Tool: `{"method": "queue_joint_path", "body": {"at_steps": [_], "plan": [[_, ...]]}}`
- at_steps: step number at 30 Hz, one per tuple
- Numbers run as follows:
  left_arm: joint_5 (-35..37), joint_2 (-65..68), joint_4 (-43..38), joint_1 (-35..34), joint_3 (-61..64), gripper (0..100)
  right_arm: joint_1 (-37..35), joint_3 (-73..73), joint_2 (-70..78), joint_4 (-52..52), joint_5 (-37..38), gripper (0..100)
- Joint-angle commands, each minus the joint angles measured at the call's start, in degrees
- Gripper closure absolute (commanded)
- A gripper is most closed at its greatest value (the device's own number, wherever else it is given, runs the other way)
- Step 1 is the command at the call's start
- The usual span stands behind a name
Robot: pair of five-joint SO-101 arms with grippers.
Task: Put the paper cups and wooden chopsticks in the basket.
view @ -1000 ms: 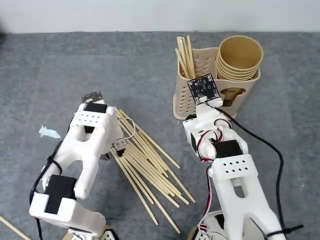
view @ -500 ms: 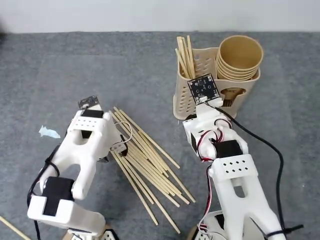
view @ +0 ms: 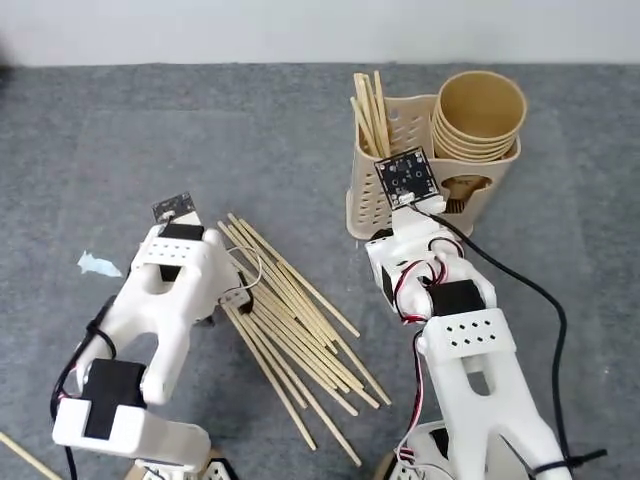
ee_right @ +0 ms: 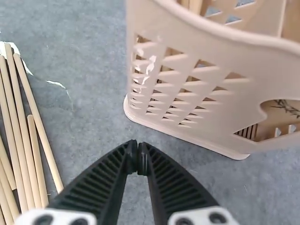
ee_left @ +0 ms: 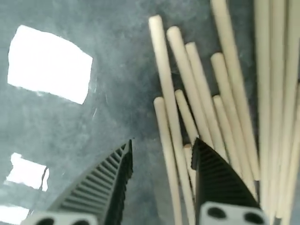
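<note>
Item 1: basket (view: 365,212), one, beige moulded plastic with slotted walls and rounded corners, standing upright on the grey felt-like table covering (view: 200,140) at the far side, just ahead of the right arm. Item 2: paper cups (view: 482,100), tan and smooth, nested in a single tilted stack in one compartment of the basket; at least five stepped rims countable. Item 3: wooden chopsticks in the basket (view: 368,105), four or five, pale round sticks leaning upright in the neighbouring compartment, their ends above the rim. Item 4: loose chopsticks (view: 300,330), roughly fifteen, exact count not readable, lying flat in a fanned, overlapping bundle on the table between the two arms. Item 5: stray chopstick (view: 20,458), one, at the near edge, well apart from the bundle. Item 6: left gripper (ee_left: 162,145), black ribbed fingers spread apart, low over the bundle's blunt ends, with two or three sticks between them; contact cannot be told. Item 7: right gripper (ee_right: 137,157), black ribbed fingers pressed together on nothing, tips near the foot of the basket's slotted wall. Item 8: pale blue scrap (view: 98,265), one, crumpled, beside the left arm. Item 9: black cable (view: 530,290), one, curving along the right arm.
</note>
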Motion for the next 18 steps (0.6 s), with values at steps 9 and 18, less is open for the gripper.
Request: {"method": "queue_joint_path", "body": {"at_steps": [9,18], "plan": [[0.35,-0.79,6.86,-0.53,-3.65,80,0.57,-0.35,-1.71,-0.66,-0.35,98.7],[0.44,-0.70,0.62,-0.44,-3.74,80,0.57,-0.35,-1.71,-0.66,-0.35,98.7]]}}
